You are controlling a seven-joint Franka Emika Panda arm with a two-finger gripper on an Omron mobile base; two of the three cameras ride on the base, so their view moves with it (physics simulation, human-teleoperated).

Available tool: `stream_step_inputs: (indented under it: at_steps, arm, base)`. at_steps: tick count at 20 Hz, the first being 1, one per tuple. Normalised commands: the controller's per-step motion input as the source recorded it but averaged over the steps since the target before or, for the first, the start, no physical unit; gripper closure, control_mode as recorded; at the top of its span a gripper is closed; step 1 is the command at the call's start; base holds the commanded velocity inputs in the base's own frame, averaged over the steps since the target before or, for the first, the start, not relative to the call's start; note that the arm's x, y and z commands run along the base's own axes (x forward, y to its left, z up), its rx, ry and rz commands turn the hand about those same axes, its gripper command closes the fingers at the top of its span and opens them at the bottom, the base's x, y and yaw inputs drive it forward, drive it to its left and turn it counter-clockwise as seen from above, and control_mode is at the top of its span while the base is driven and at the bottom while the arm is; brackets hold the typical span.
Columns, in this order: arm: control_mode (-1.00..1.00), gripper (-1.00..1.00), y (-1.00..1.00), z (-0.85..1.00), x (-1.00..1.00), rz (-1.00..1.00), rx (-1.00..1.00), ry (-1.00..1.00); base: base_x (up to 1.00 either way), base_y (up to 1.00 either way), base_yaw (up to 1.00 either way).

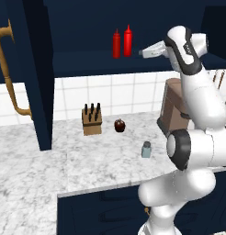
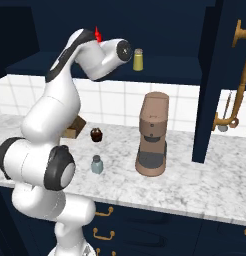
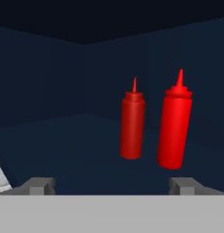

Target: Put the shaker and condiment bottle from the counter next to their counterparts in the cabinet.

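I count two red squeeze bottles on the cabinet (image 1: 87,62) shelf, standing upright side by side and just apart. In the hand view the brighter, slightly taller condiment bottle (image 3: 175,127) is on the right and nearer; the darker red bottle (image 3: 132,124) stands to its left, a little further back. From the left base view the pair reads as the condiment bottle (image 1: 127,41) beside the darker one (image 1: 116,44).

I count two shakers. The pale blue-grey shaker (image 1: 146,149) sits upright on the marbled counter (image 1: 50,160), alone, near the front edge; from the right base view the same shaker (image 2: 97,164) stands left of the coffee machine. The yellowish shaker (image 2: 138,59) with a silver cap is on the cabinet shelf, well to the right of the bottles.

My gripper (image 3: 114,185) is up at shelf level, facing the two bottles. Its fingers (image 3: 38,185) are spread wide with nothing between them, and neither bottle is touched.

I can read no label or writing on any bottle, shaker or appliance.

Around the work area there is one wooden knife block (image 1: 92,120), one small dark round object (image 1: 119,125) beside it that I cannot identify, and one brown coffee machine (image 2: 153,134). The open cabinet door (image 1: 36,78) with its curved brass handle (image 1: 11,73) hangs over the counter at the left. In the right base view the arm's own upper link covers most of the bottles.
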Motion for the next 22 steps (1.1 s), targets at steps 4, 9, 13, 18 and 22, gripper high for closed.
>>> stream_step_inputs:
  at_steps: [4,9,13,18,22]
  arm:
    - [-1.00,-1.00,-0.13,0.00,-0.96,0.00,0.00,-0.04]
    - [-1.00,-1.00,-0.12,0.00,-1.00,0.01,0.00,-0.08]
    - [-1.00,-1.00,-0.09,0.00,-1.00,0.02,0.00,-0.09]
    - [-1.00,-1.00,-0.06,-0.37,-0.93,0.07,0.00,-0.05]
    - [-1.00,-1.00,-0.04,-0.82,-0.81,0.13,-0.02,0.00]
  base:
    - [0.00,0.00,0.00]
    - [0.00,0.00,0.00]
    - [0.00,0.00,0.00]
    - [0.00,0.00,0.00]
    - [0.00,0.00,0.00]
